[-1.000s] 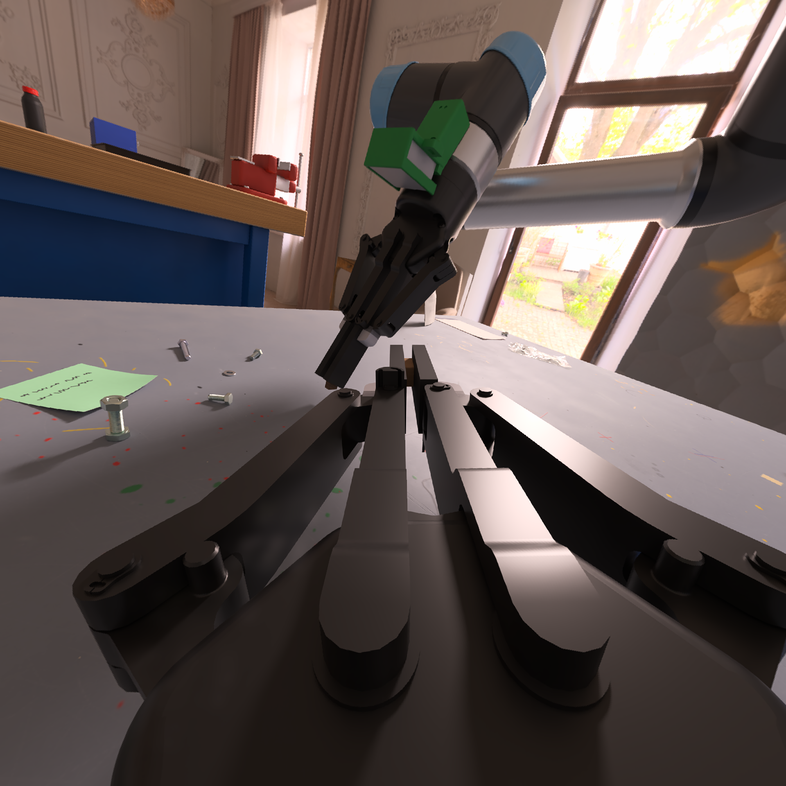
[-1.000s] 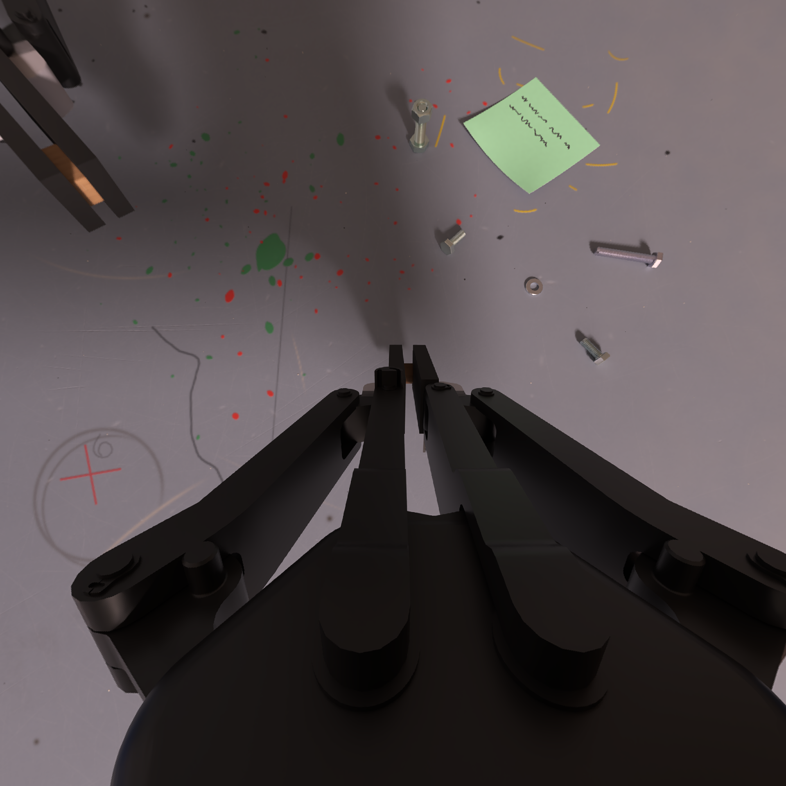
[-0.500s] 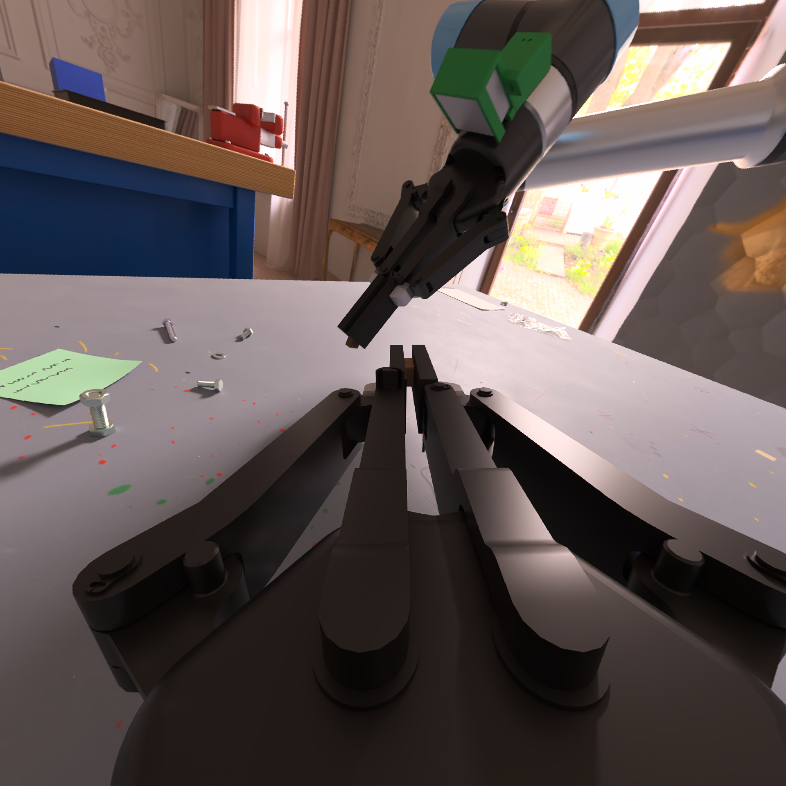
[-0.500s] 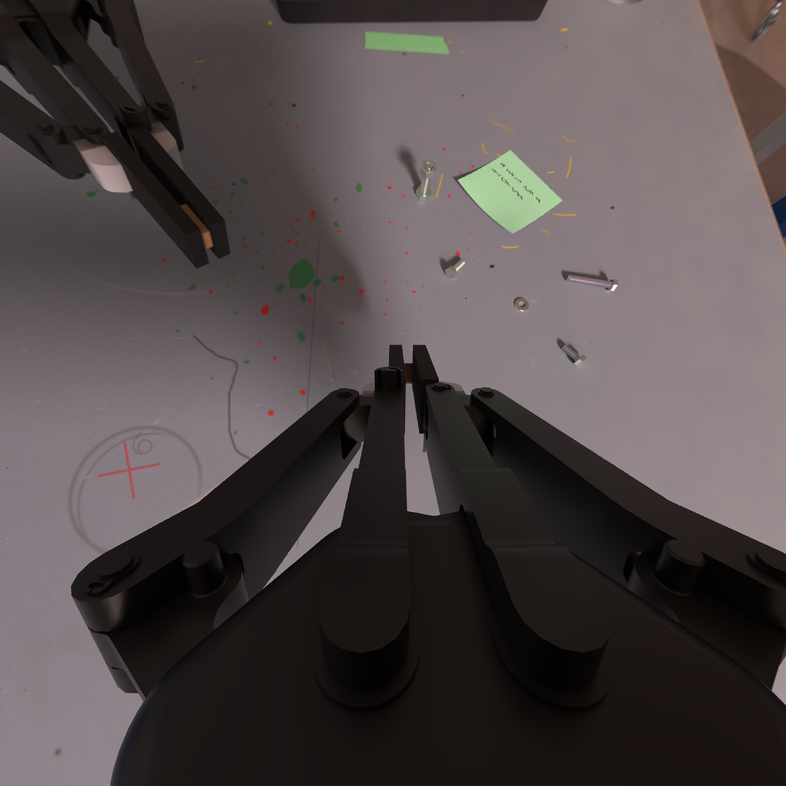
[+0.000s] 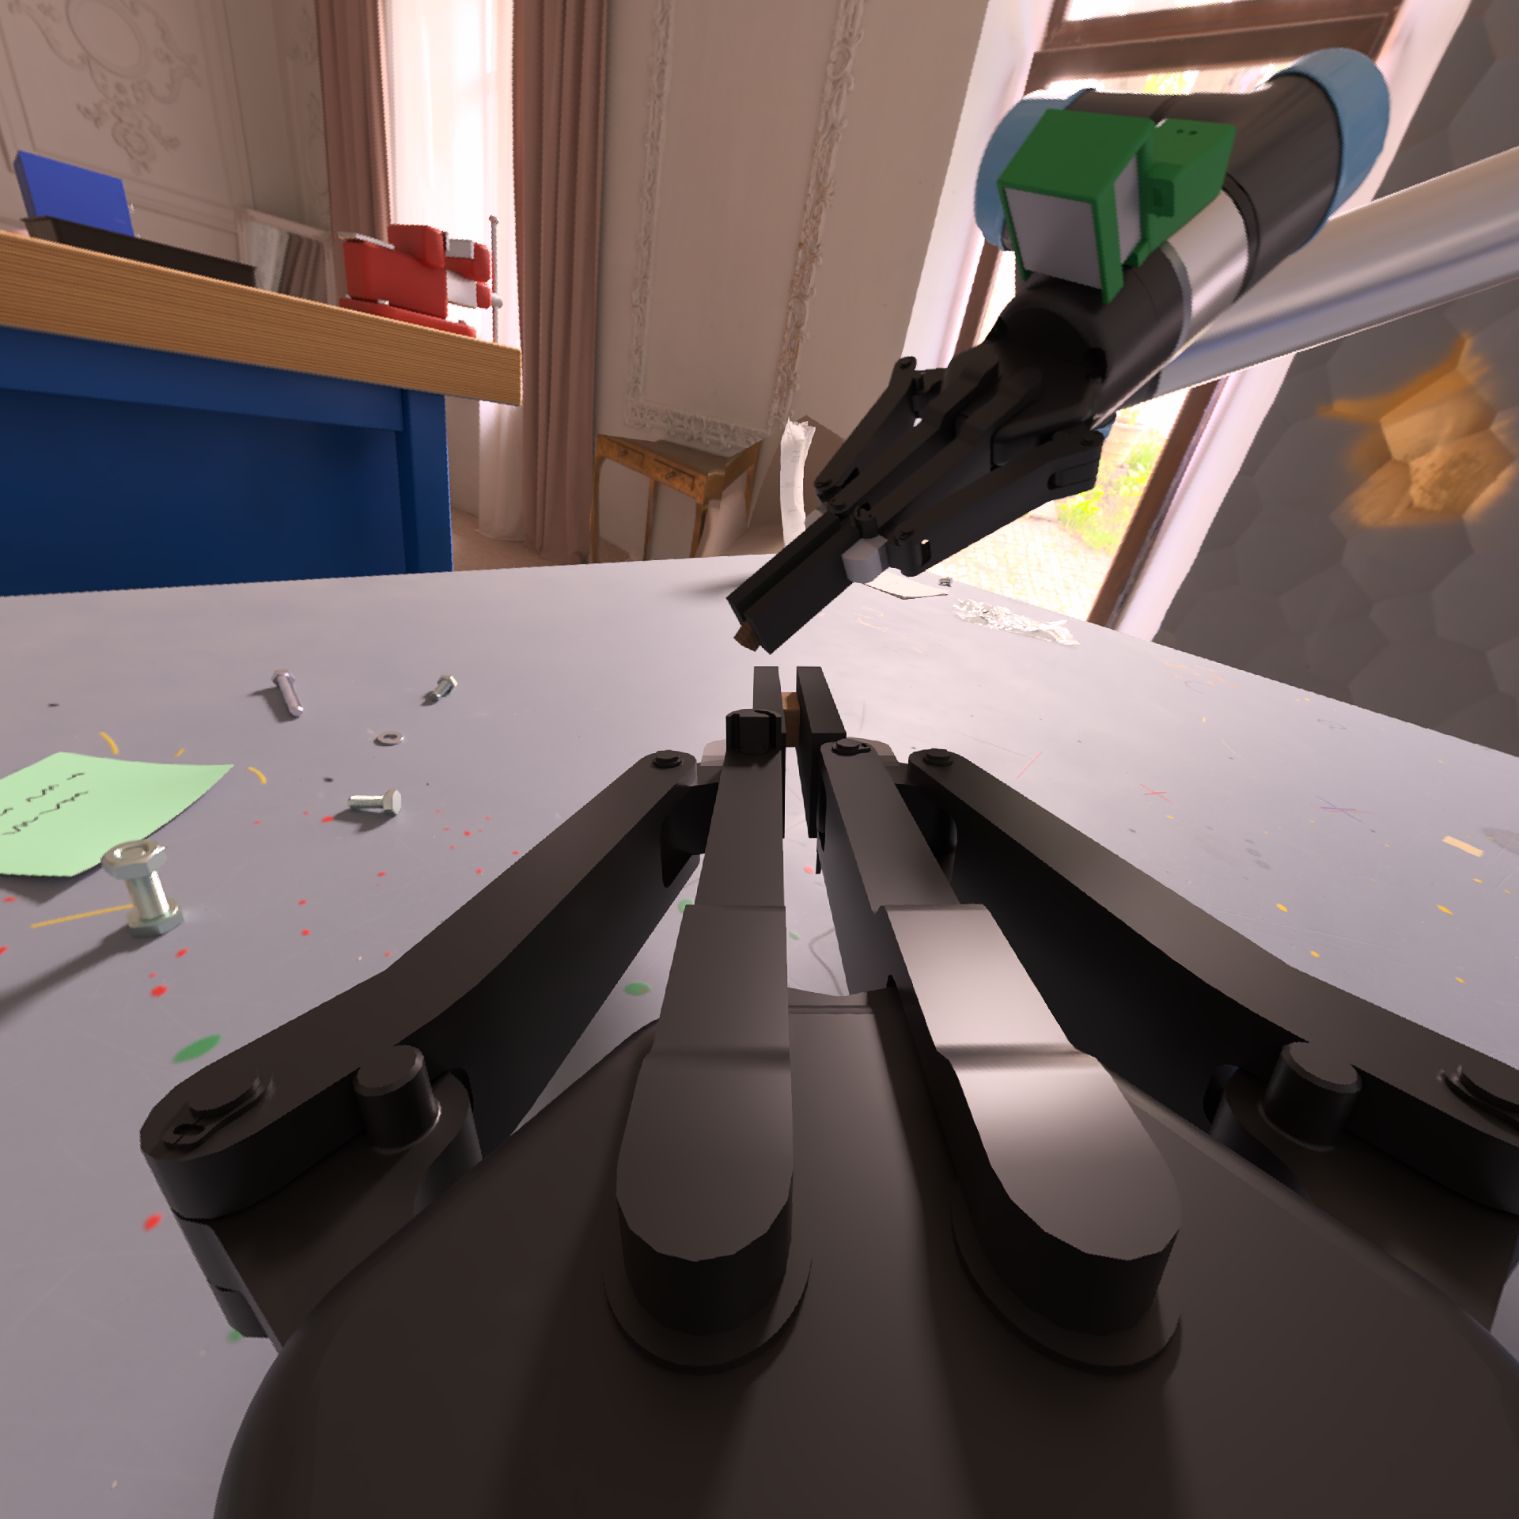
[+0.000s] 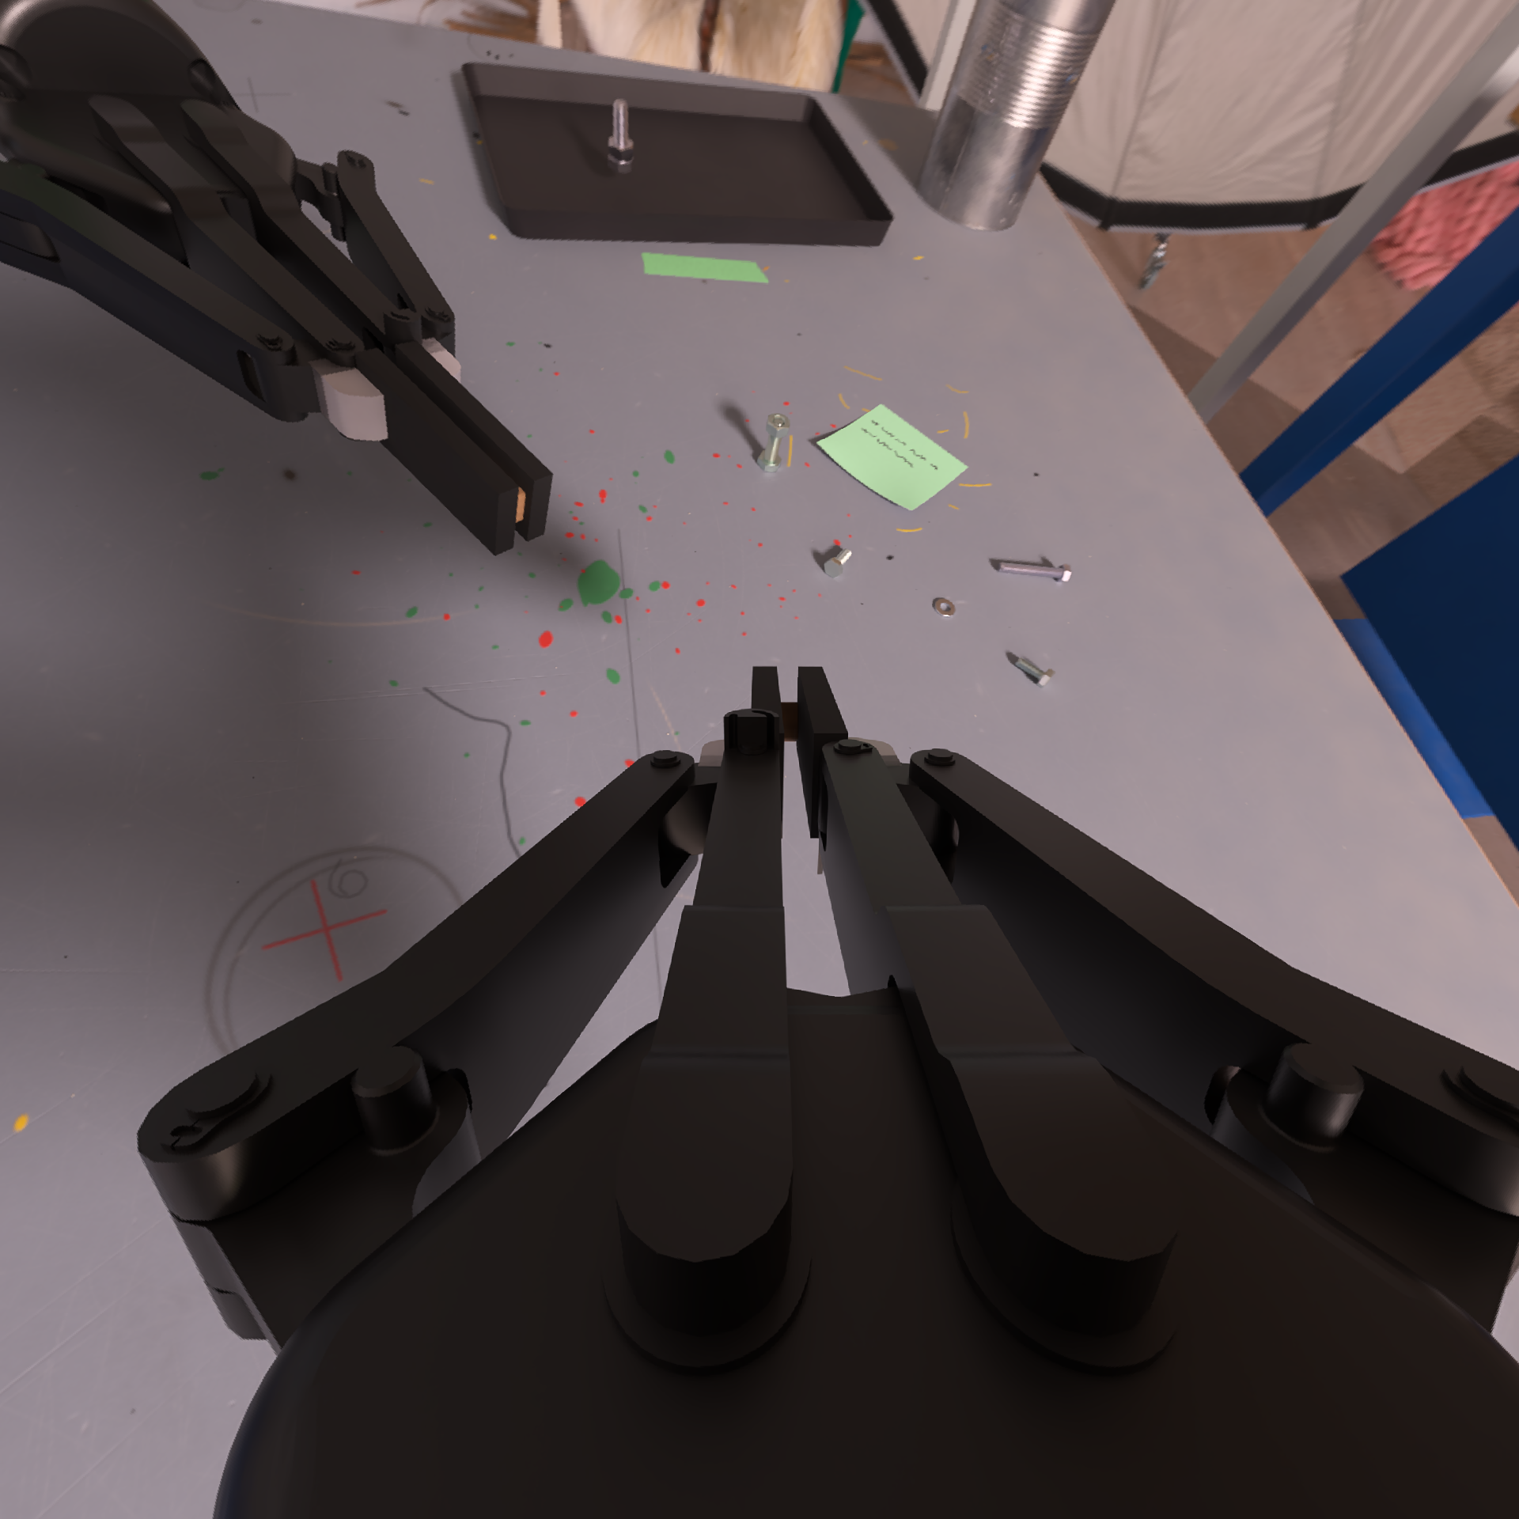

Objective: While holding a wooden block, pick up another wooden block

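My left gripper [image 5: 787, 686] is shut on a small wooden block [image 5: 791, 705] that shows as a brown sliver between the fingertips, held above the grey table. My right gripper [image 6: 787, 686] is shut on another wooden block [image 6: 789, 713], also in the air. In the left wrist view the right gripper [image 5: 752, 625] hangs just beyond and above my left fingertips, with its block [image 5: 746, 634] at the tip. In the right wrist view the left gripper [image 6: 522, 518] is at the upper left with its block [image 6: 519, 503] showing orange-brown.
Loose bolts [image 6: 773, 440] [image 6: 1031, 569], a washer [image 6: 944, 607] and a green note [image 6: 892, 456] lie on the table's right part. A black tray [image 6: 847, 222] with an upright bolt and a metal post [image 6: 1003, 107] stand at the far end. The table edge [image 6: 1233, 493] runs along the right.
Both grippers have risen from the table with their blocks still held. The right gripper has lifted and swung back, so its view takes in much more of the table.
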